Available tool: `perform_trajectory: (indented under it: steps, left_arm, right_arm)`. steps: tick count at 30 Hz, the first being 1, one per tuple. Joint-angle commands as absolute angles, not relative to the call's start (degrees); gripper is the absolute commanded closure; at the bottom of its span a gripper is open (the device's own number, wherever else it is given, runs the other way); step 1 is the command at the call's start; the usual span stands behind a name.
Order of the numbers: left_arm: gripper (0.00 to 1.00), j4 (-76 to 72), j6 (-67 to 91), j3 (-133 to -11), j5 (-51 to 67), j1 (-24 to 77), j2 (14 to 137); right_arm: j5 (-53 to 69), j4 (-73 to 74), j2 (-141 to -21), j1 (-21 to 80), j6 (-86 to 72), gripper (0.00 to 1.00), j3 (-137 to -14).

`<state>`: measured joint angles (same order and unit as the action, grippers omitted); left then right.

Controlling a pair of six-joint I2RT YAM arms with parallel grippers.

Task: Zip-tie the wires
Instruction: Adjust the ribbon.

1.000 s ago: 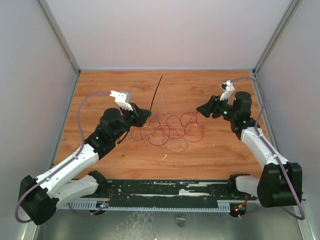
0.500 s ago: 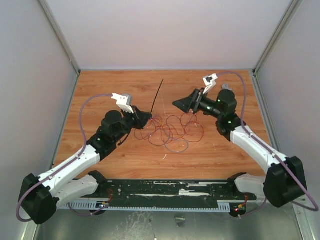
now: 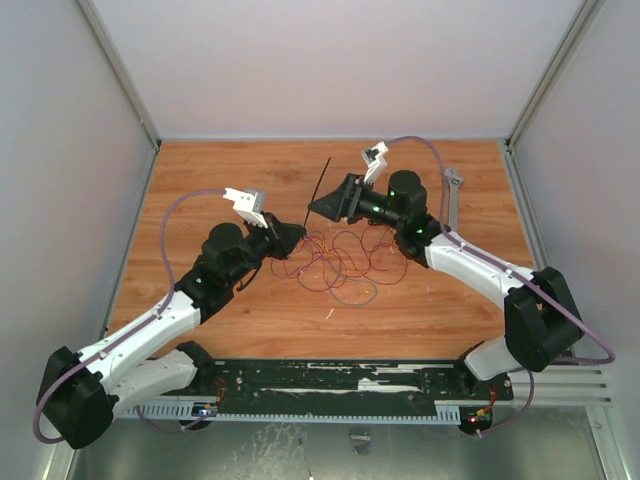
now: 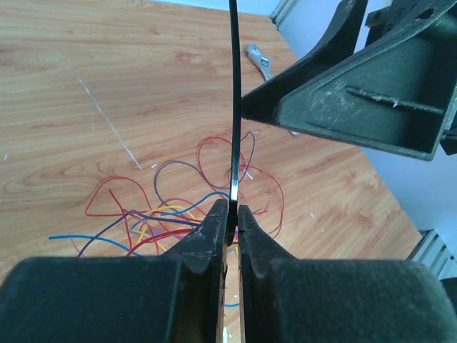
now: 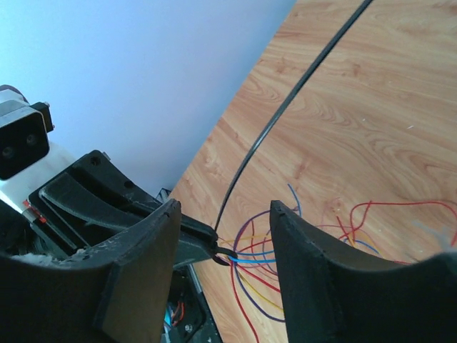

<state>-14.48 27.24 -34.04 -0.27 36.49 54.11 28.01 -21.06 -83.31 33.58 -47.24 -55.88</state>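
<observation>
A thin, straight black plastic zip tie (image 3: 317,190) is pinched at its lower end between the pressed-together fingers of the left gripper (image 3: 290,238), so that the strip stands up and slightly away from the arms, free of the wooden table (image 3: 220,180). It is judged to be presented this way so that its free length can be taken by the other arm. The right gripper (image 3: 320,206) is brought in from the right with its 2 fingers spread, and in the right wrist view the zip tie (image 5: 282,111) is seen through the gap between them. No contact with the strip can be confirmed.

The tangle of thin red, dark red, blue and yellow wires (image 3: 340,260) is lying loosely on the table just beside and below the left gripper (image 4: 233,211), with some of the wires already gathered in the zip tie's loop at its fingertips. A silver metal adjustable wrench (image 3: 452,195) is left well apart at the right edge, partly covered by the right arm.

The upper tip of the zip tie (image 4: 233,107) is cut off in both wrist views. Its gripped end is hidden by the left fingers, so how many wires are caught there cannot be told.
</observation>
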Motion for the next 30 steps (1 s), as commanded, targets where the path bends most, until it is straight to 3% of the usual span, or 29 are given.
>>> perform_trajectory:
  steps: [1, 12, 16, 30]
  left_arm:
    - [1.0, -17.4, 27.2, -33.7, 0.3, 36.1, 53.2]
    - [1.0, -17.5, 27.5, -33.3, -0.6, 36.1, 53.1]
    - [1.0, -17.7, 27.6, -33.3, -0.8, 36.1, 53.6]
    - [1.0, -21.4, 27.7, -29.3, -0.2, 36.1, 56.2]
  right_arm:
    - [25.8, -22.4, -85.3, 35.8, -47.9, 0.49, -58.8]
    - [26.7, -22.0, -87.5, 37.9, -47.5, 0.81, -59.7]
    - [26.7, -21.9, -87.2, 38.0, -47.2, 0.99, -59.6]
    - [27.2, -15.2, -85.6, 37.9, -45.7, 1.0, -68.1]
